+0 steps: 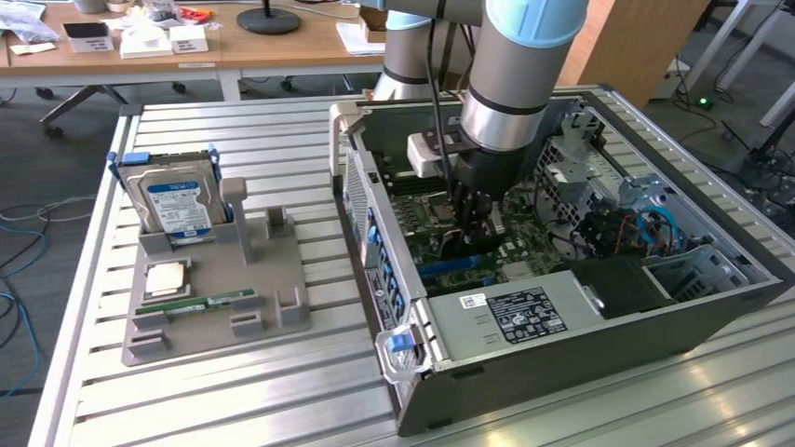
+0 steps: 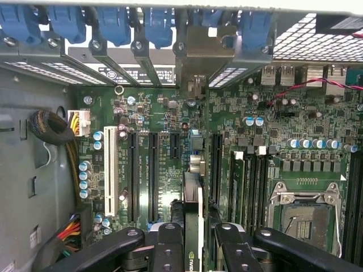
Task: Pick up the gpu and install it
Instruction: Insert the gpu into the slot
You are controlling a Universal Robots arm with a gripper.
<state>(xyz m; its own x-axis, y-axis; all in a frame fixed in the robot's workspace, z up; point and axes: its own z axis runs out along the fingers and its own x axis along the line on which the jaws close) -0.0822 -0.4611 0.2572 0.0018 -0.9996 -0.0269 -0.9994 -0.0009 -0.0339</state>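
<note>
Gripping the gpu (image 2: 193, 209) edge-on, the fingers (image 2: 170, 249) were clamped on its two faces, the card standing upright over the slots of the motherboard (image 2: 272, 130) inside the open computer case (image 1: 597, 354); contact with a slot could not be told. Judged light and stiff but thin and fragile, best held by the board's faces or bracket and kept square. Beyond, the case lay on a slatted metal surface (image 1: 249, 400) beside a grey holder (image 1: 286, 279) carrying a hard drive (image 1: 174, 205), with wooden desks (image 1: 274, 51) farther back.

Arm (image 1: 522, 74) reaches straight down, wrist vertical; gripper (image 1: 475, 237) points downward, fingers (image 2: 170, 249) pinched on the gpu (image 2: 193, 209).
</note>
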